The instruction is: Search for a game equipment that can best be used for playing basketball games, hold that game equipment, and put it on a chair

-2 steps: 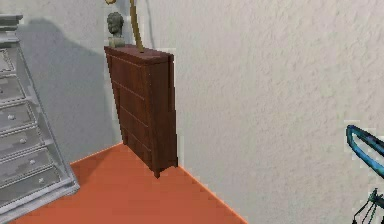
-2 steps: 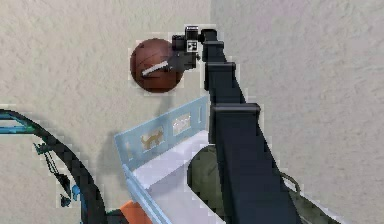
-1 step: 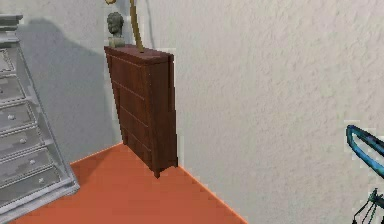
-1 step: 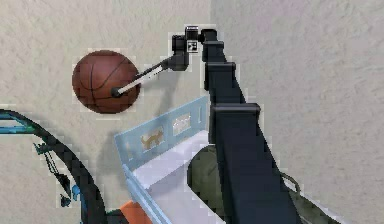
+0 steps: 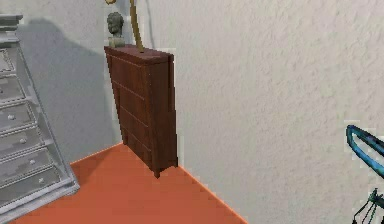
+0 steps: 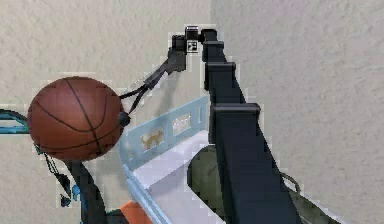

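In the arm side view an orange-brown basketball (image 6: 75, 118) with dark seams hangs at the left, in front of the pale wall and clear of every surface. My gripper (image 6: 126, 106) holds it: two thin dark fingers (image 6: 150, 82) run from the gripper's body down-left to the ball's right side. The dark arm (image 6: 235, 120) rises from the bottom edge, with its white marker squares (image 6: 190, 40) at the top.
A tall brown dresser (image 5: 145, 105) stands against the wall, with a small bust (image 5: 117, 32) on top. A grey chest of drawers (image 5: 25, 130) is at the forward view's left. A teal frame (image 5: 368, 145) sits at its right edge. A light-blue child's bed (image 6: 170, 150) lies below the fingers.
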Motion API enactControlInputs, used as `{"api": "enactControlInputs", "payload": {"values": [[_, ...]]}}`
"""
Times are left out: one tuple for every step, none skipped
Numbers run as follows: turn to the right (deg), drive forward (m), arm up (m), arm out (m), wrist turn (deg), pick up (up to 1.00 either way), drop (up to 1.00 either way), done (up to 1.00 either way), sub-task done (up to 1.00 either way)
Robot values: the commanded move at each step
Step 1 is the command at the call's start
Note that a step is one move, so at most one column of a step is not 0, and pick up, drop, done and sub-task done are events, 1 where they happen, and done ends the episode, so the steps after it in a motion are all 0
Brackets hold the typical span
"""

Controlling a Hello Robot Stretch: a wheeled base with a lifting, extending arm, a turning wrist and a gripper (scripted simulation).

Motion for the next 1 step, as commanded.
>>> {"api": "enactControlInputs", "payload": {"values": [[0.0, 0.00, 0.00, 0.00, -6.0, 0.00, 0.00, 0.00, 0.00]]}}
